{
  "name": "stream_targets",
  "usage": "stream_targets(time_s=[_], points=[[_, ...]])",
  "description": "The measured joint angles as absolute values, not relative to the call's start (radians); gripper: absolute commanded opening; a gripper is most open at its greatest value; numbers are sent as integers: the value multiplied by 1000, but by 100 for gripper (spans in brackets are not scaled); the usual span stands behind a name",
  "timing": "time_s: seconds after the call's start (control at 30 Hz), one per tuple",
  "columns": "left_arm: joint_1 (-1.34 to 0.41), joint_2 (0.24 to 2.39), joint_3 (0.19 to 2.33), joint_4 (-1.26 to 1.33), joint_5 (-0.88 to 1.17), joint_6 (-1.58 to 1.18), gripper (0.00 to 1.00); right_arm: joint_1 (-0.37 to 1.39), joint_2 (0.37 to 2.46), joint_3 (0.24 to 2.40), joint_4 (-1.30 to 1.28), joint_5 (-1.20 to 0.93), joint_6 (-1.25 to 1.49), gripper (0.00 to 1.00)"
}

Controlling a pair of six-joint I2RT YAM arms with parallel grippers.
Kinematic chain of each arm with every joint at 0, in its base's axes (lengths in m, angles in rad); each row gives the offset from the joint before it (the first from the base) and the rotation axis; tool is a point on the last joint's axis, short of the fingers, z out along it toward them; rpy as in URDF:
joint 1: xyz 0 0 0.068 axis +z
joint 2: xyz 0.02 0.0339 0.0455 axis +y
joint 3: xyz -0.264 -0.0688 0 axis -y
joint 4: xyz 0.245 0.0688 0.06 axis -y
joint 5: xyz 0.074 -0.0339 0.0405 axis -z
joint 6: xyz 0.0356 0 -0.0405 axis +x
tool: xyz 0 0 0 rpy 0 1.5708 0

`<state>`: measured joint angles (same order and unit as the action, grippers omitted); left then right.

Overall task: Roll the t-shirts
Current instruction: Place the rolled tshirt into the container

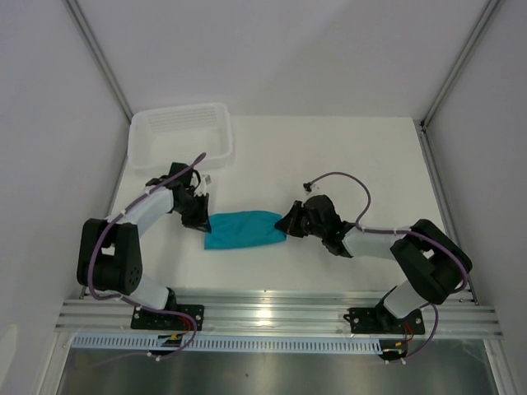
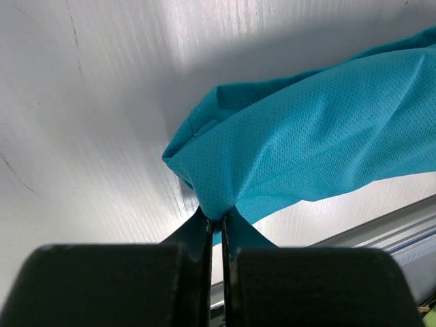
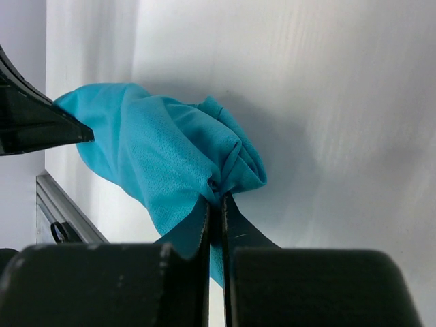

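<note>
From above: shows the teal t-shirt (image 1: 245,229) bunched into a short, thick bundle just above the white table (image 1: 346,156), held crosswise between the two arms, near the front edge. Catches the left gripper (image 1: 205,223) at the bundle's left end and the right gripper (image 1: 286,224) at its right end, both touching the cloth. Leaves a white plastic tray (image 1: 225,132) at the far left corner, well apart from the fabric. Takes in a metal rail (image 1: 280,317) along the near edge, with both bases bolted to it.

At the left wrist: finds the left gripper (image 2: 218,221) clenched tight on a pinch of the t-shirt (image 2: 313,150), with the mesh cloth fanning up and to the right from the fingers (image 2: 202,235). Reveals a folded hem at the bundle's end.

At the right wrist: finds the right gripper (image 3: 216,202) likewise clamped on a gathered fold of the t-shirt (image 3: 157,157), the jaws nearly meeting. Shows the cloth twisted into a knot-like wad just above the fingertips, held up off the table, with the other arm's dark tip at the far end.
</note>
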<state>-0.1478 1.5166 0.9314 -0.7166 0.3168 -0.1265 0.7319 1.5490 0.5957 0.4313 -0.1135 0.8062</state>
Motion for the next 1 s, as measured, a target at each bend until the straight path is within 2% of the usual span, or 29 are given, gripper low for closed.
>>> stream_targets(time_s=[0.7,1.0], points=[[-97,1439,996,-751,308,-107,1,724,1552,714,363,-120,746,0],[-80,1351,1019,-754,264,-77,1,720,1586,856,311,-134,696,0]])
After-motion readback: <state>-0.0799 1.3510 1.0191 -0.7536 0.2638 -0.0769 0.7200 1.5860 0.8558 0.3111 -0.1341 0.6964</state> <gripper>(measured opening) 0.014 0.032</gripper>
